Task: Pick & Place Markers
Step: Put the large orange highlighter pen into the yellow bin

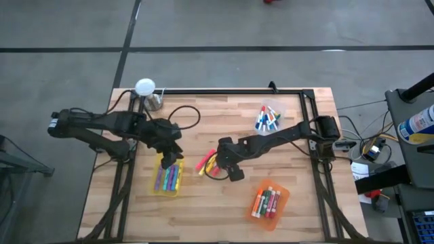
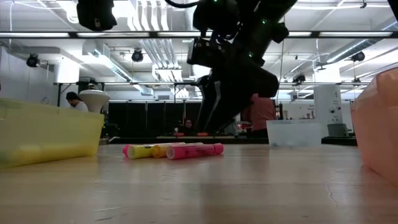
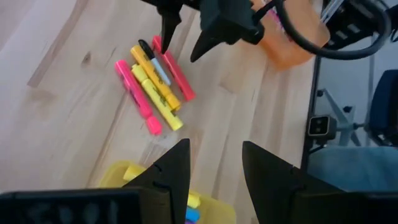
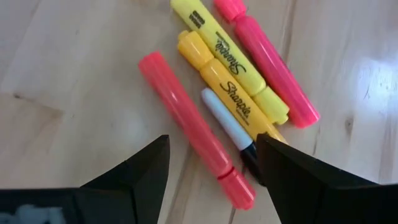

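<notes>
My wooden table carries three small bins and a loose cluster of markers near its middle. My right arm reaches in from the table's right edge, and my right gripper hangs just above that cluster with its fingers partly open and nothing between them. My left gripper sits over the far end of the yellow bin, its fingers parted and empty too.

The yellow bin, left of centre, holds a row of markers in purple, teal, blue and yellow. The orange bin, towards the front right, holds orange, red and green ones. The clear bin, at the back right, holds mostly blue and red ones. A small metal cup with a white round thing beside it stands at the back left corner.

The loose markers lie side by side, touching: a red highlighter, an orange Sharpie highlighter, a yellow one, a pink one, and a thin white-barrelled pen with a black cap lying against the orange one.
</notes>
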